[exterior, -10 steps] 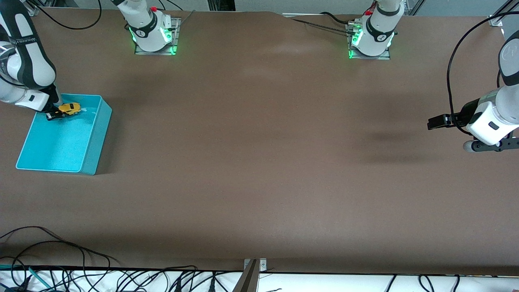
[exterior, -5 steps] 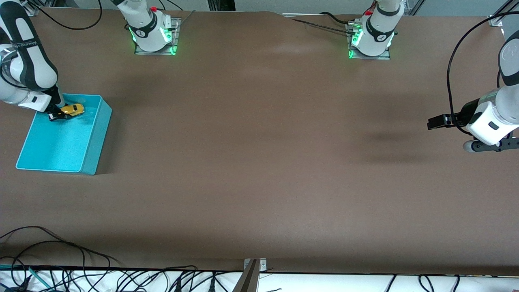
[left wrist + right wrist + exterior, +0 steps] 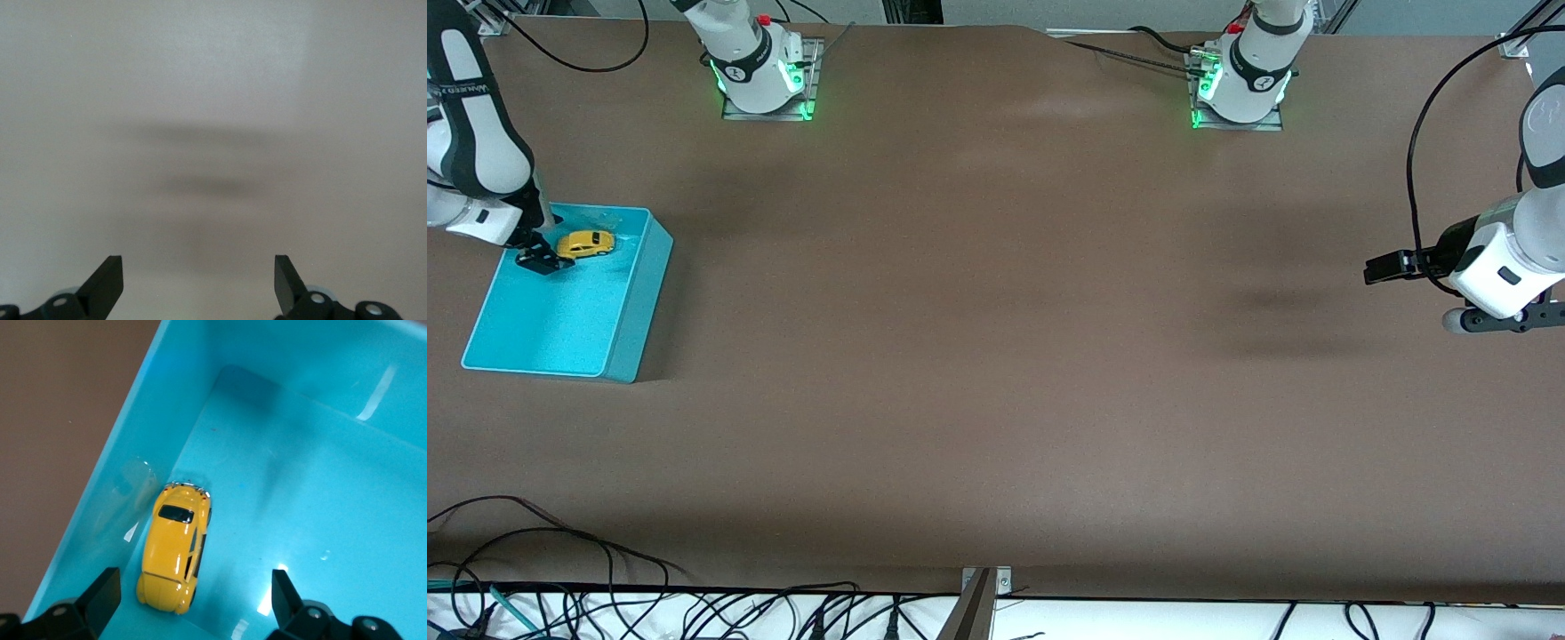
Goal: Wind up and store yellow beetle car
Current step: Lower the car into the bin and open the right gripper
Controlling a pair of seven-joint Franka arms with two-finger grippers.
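The yellow beetle car lies on the floor of the turquoise bin, close to the bin wall nearest the robot bases. In the right wrist view the car rests free on the bin floor against the wall. My right gripper is open and empty, over the bin, just beside the car toward the right arm's end of the table; it also shows in the right wrist view. My left gripper is open and empty, held above the table at the left arm's end, and waits; its wrist view shows only bare table.
The bin stands at the right arm's end of the table. The two robot bases stand along the table edge farthest from the front camera. Cables lie past the table edge nearest that camera.
My right gripper has let go of the car and drawn back from it. The car now lies free on the bin floor. The left arm has not moved.
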